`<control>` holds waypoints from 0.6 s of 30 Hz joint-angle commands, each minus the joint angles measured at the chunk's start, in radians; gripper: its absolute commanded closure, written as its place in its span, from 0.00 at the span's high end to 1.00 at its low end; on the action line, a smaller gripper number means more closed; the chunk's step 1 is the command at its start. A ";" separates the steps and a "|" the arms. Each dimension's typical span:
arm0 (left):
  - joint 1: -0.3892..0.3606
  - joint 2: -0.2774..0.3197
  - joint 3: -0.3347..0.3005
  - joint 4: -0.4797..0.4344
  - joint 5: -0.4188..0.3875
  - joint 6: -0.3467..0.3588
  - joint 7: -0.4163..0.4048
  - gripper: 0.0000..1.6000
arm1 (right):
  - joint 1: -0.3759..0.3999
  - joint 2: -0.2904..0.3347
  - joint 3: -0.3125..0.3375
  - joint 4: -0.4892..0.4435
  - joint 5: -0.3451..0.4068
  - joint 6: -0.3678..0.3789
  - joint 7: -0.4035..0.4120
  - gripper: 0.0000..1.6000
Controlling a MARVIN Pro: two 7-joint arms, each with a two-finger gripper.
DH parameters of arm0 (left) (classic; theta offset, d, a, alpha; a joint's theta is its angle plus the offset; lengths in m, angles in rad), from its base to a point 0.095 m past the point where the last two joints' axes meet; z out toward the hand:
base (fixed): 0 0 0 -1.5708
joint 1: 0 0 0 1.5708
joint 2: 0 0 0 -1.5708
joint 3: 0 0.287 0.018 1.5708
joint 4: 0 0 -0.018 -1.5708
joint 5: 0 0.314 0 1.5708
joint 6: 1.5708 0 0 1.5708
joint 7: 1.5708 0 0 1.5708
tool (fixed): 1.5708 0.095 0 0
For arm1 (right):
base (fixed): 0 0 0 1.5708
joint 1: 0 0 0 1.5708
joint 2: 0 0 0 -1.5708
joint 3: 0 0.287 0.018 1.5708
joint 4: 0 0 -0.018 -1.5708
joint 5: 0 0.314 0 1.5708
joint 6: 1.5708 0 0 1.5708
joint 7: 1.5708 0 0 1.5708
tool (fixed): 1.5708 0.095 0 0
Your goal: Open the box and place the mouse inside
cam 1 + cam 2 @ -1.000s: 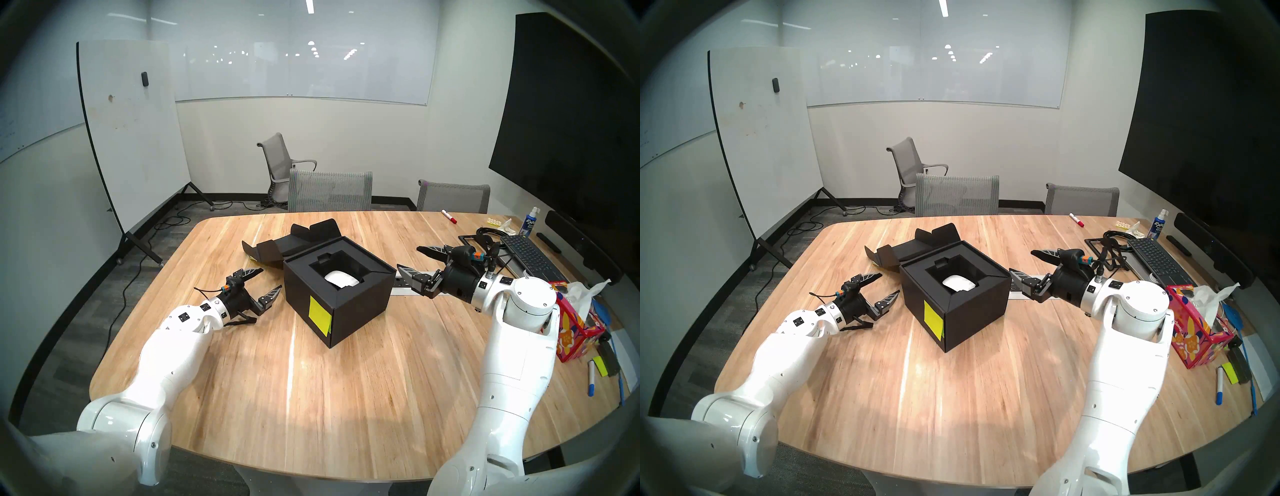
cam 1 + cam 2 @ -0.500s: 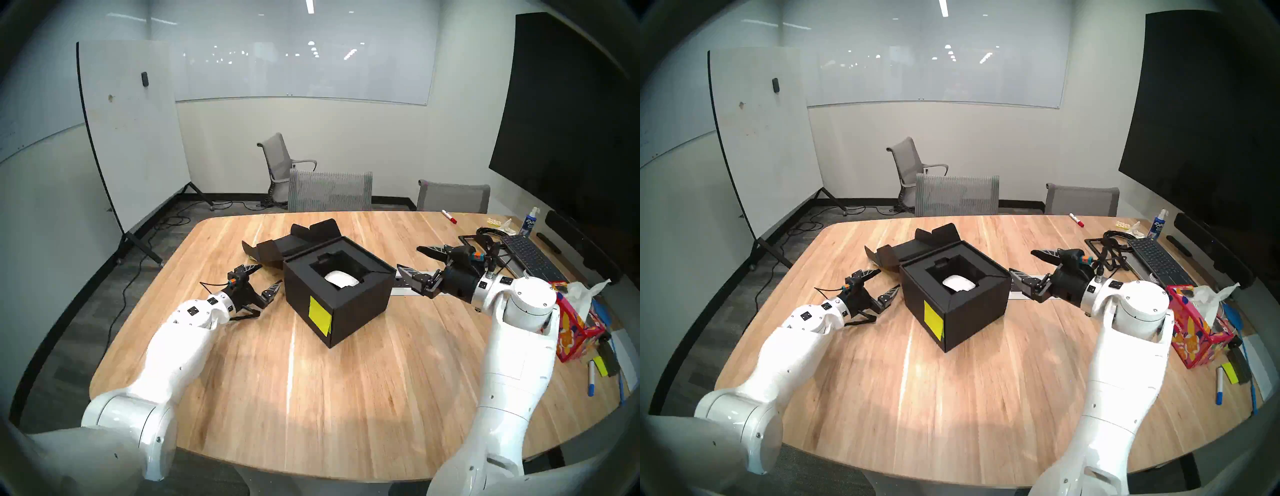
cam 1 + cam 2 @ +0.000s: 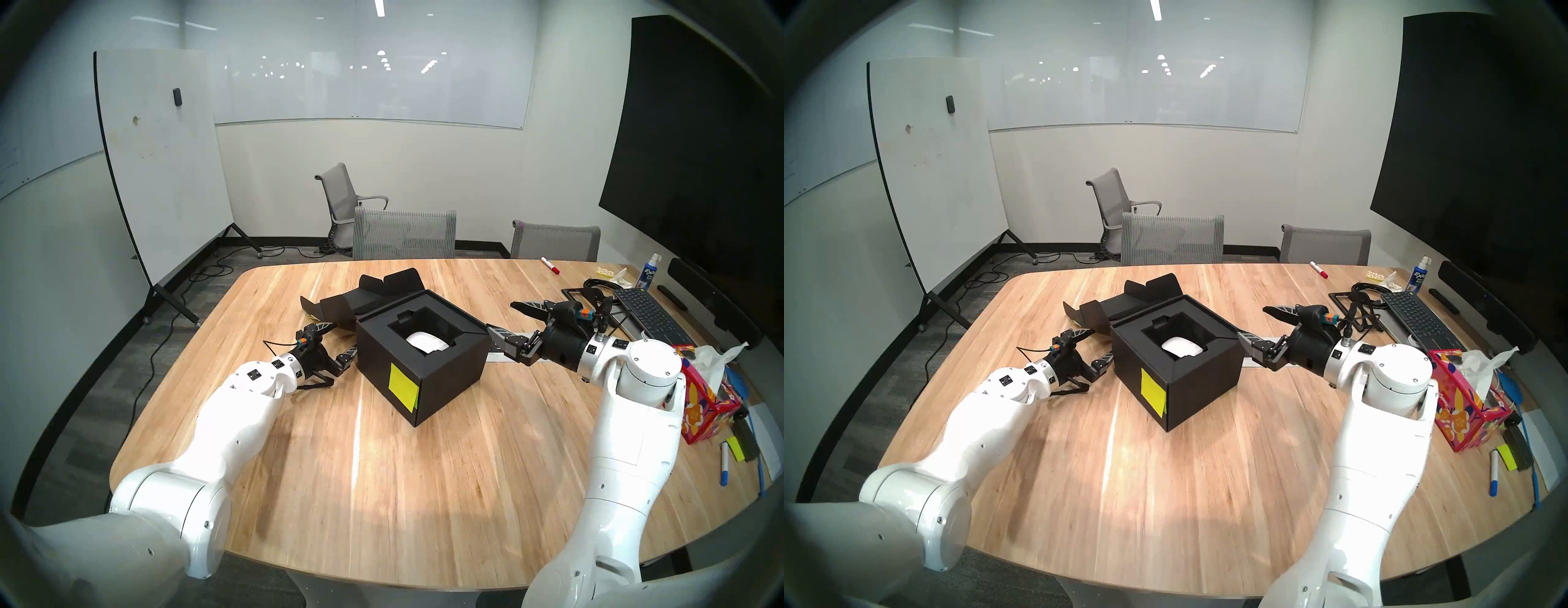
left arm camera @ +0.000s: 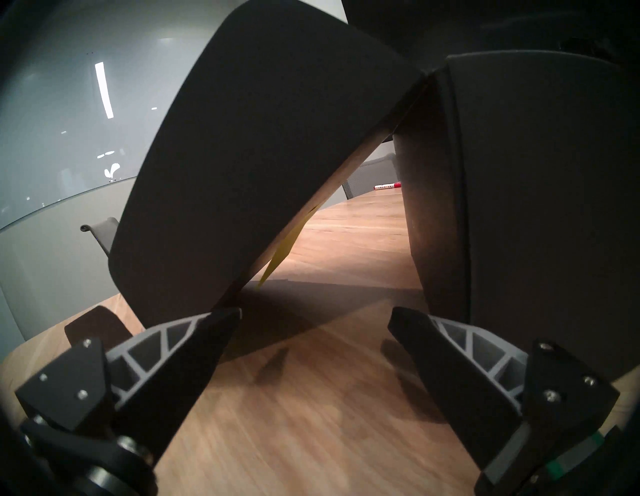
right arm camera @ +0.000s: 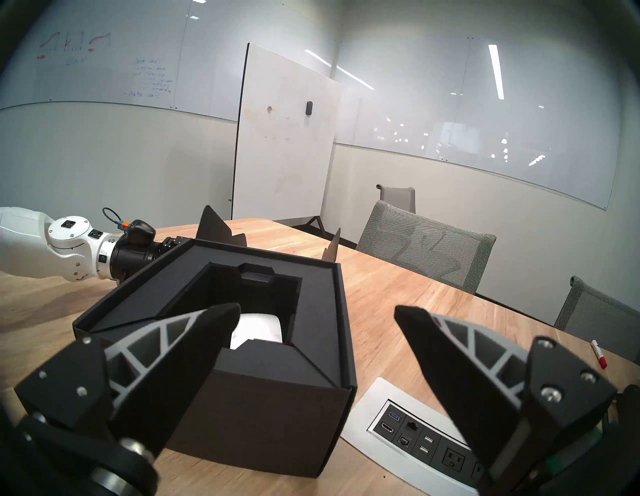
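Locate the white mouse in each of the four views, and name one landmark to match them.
Head stereo left: mouse, centre, in the box's well.
Head stereo right, centre, same well.
Left wrist: not visible.
Right wrist, lower centre, behind a finger.
Landmark: red marker.

Wooden table (image 3: pixel 382 488), grey mesh chairs (image 3: pixel 405 235), rolling whiteboard (image 3: pixel 161 161)

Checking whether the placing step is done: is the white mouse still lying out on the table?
No, the mouse sits down in the recessed well of the open black box, not on the table.
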 commanded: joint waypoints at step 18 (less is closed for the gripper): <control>0.180 0.022 -0.092 -0.212 -0.173 0.002 -0.227 1.00 | 0.019 -0.003 0.001 -0.019 0.001 0.002 0.004 1.00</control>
